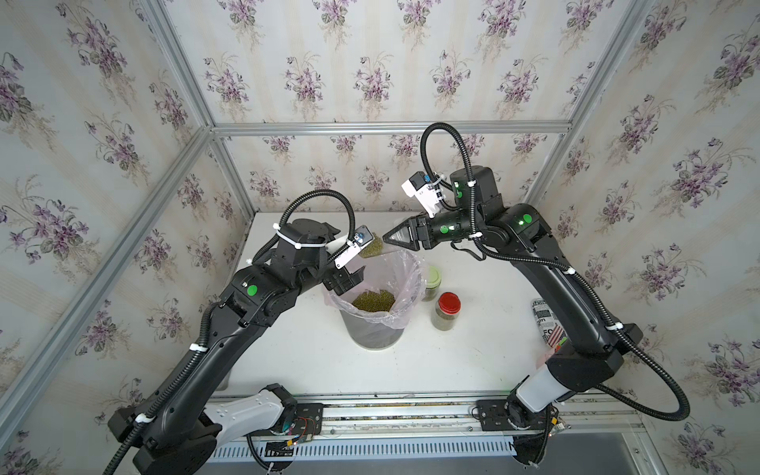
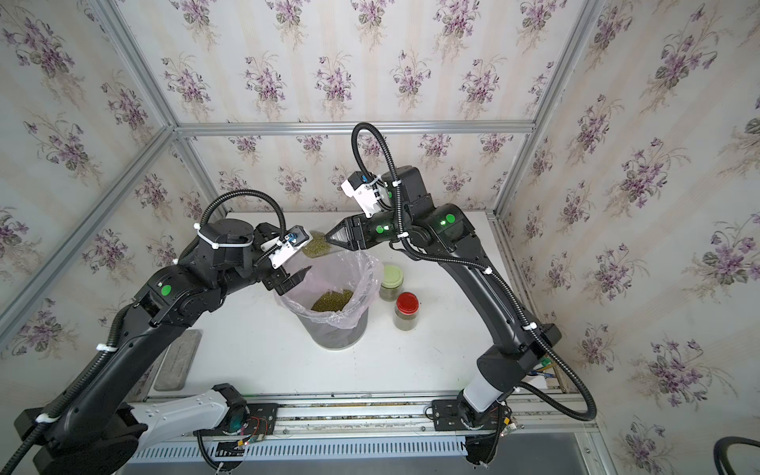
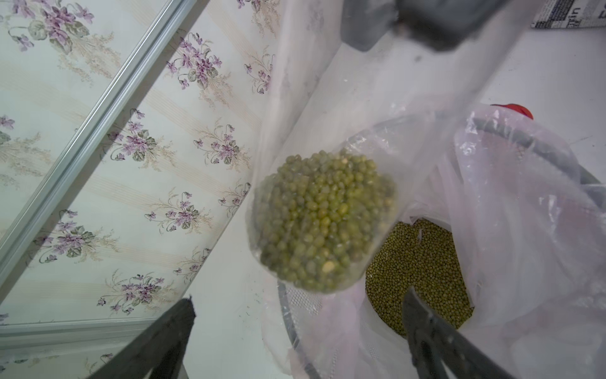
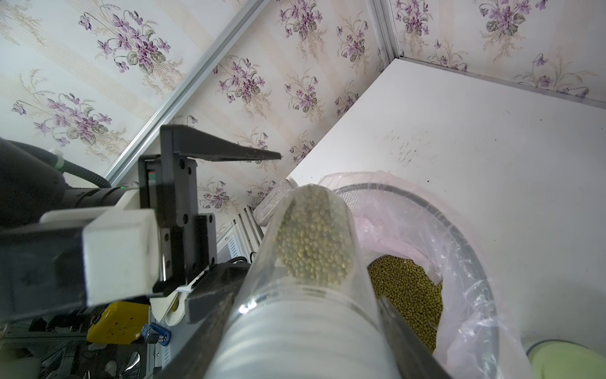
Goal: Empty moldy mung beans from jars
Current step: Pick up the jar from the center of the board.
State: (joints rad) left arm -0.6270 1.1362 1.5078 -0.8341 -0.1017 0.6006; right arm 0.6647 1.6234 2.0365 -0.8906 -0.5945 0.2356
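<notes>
Your right gripper clamps the lid end of the clear cylindrical white-lidded jar, sideways over the rim of the pink-lined grey bin, with the olive-green mung beans packed at its base. Close your wide-open, empty left gripper squarely around that base.

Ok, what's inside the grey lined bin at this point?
A pile of mung beans lies at the bottom of the bin, inside its pink liner. Liner folds cover the rest of the floor, so anything beneath the beans or plastic cannot be seen.
</notes>
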